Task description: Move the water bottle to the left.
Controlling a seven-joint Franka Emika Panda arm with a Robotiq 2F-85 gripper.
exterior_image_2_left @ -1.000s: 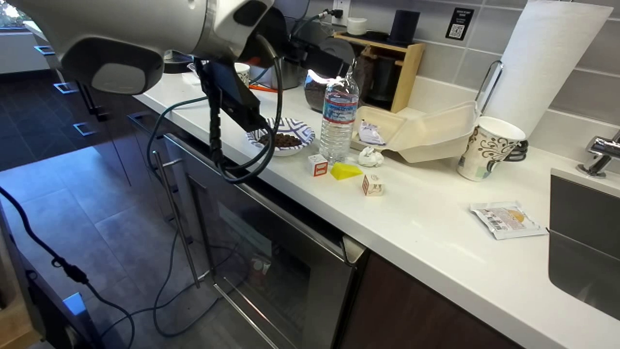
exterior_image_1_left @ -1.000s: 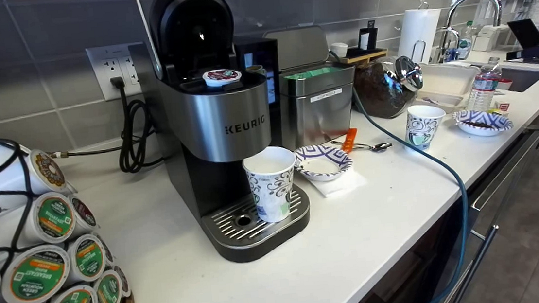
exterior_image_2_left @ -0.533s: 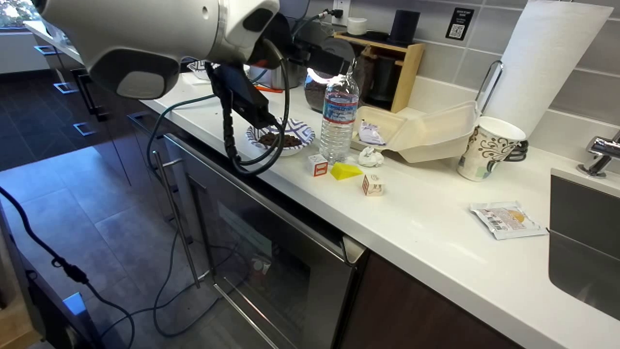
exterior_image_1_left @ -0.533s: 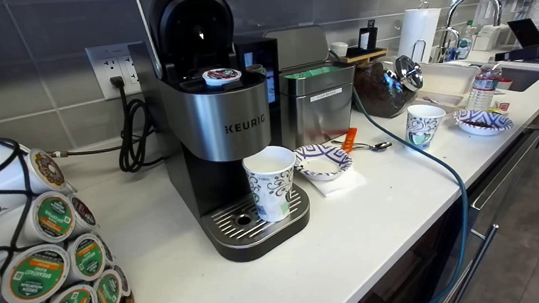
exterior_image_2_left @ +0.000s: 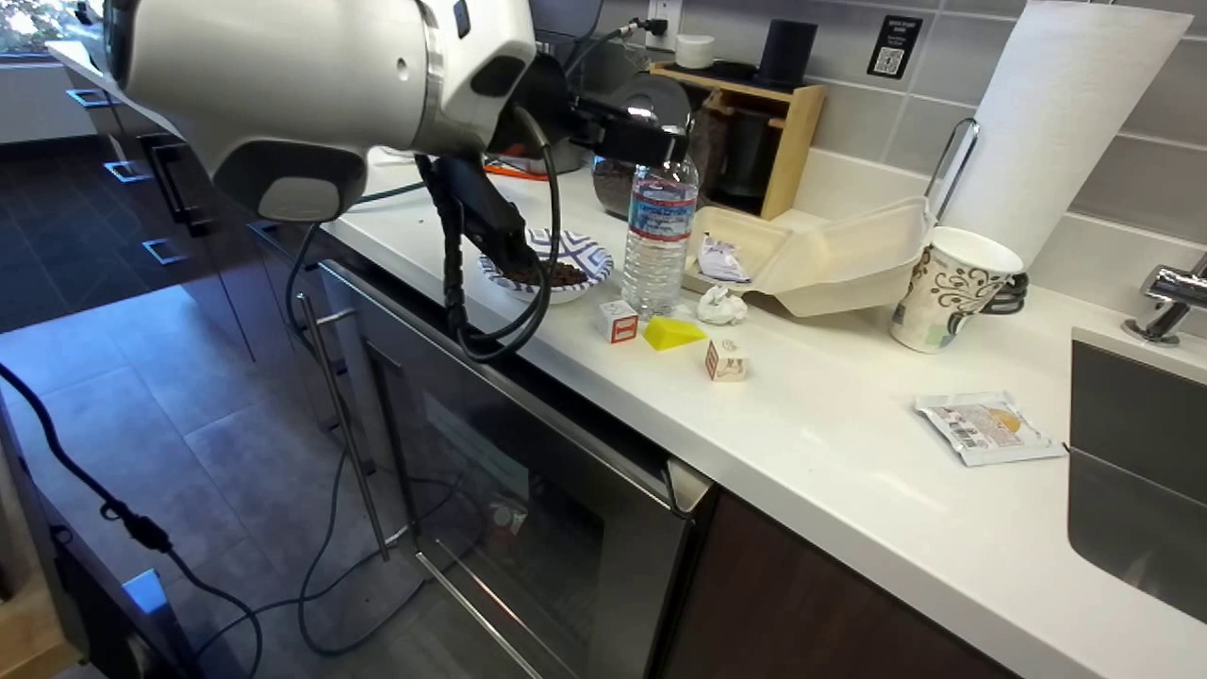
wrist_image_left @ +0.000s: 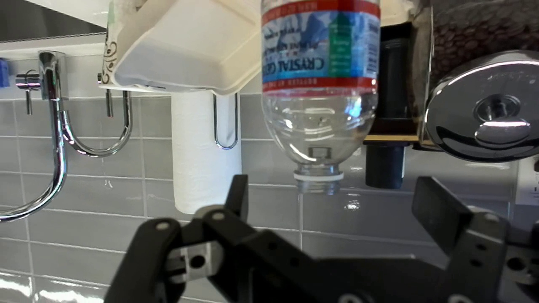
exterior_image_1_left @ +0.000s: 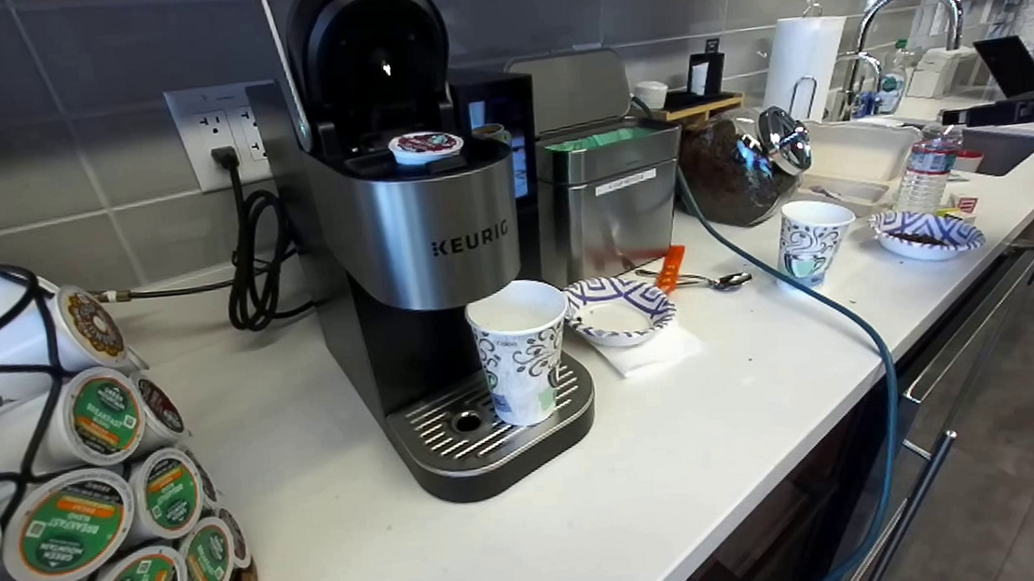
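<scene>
The wrist view's top edge cuts off the lower part of the water bottle point(wrist_image_left: 320, 54).

In an exterior view, a patterned bowl point(exterior_image_2_left: 589, 253) holding dark pieces point(exterior_image_2_left: 566, 274) stands below and left of the fingers point(exterior_image_2_left: 646, 144). Below the fingers, near one another, lie a red-lettered block point(exterior_image_2_left: 619, 322), a yellow block point(exterior_image_2_left: 672, 332), a second block point(exterior_image_2_left: 727, 361) and a crumpled white wad point(exterior_image_2_left: 722, 306). An open takeout container point(exterior_image_2_left: 844, 272) lies below right; a paper cup point(exterior_image_2_left: 952, 288) and a paper-towel roll point(exterior_image_2_left: 1066, 132) stand farther right; a packet point(exterior_image_2_left: 990, 426) lies lower right, just beside the sink point(exterior_image_2_left: 1127, 405). In an exterior view, left of the fingers, are noted a glass jar point(exterior_image_1_left: 727, 174), a steel bin point(exterior_image_1_left: 618, 216) and, farther, a Keurig coffee machine point(exterior_image_1_left: 427, 228)
</scene>
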